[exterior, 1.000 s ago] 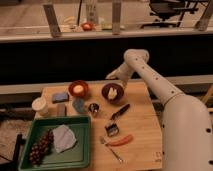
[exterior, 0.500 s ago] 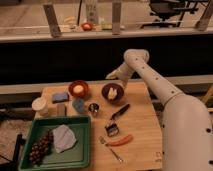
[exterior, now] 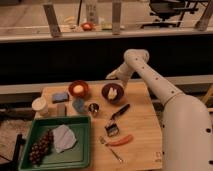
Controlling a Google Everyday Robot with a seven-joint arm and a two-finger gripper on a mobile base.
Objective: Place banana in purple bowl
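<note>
Camera view: the banana point(exterior: 113, 92) is seen lying inside the purple bowl point(exterior: 105, 95); the gripper point(exterior: 114, 76) is held just behind it, apparently empty.

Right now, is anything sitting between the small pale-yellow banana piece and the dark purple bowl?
Nothing visible. The small pale-yellow banana piece already lies inside the dark purple bowl, and the gripper sits just above the bowl's far rim. The orange-red bowl is off to the left, apart.
</note>
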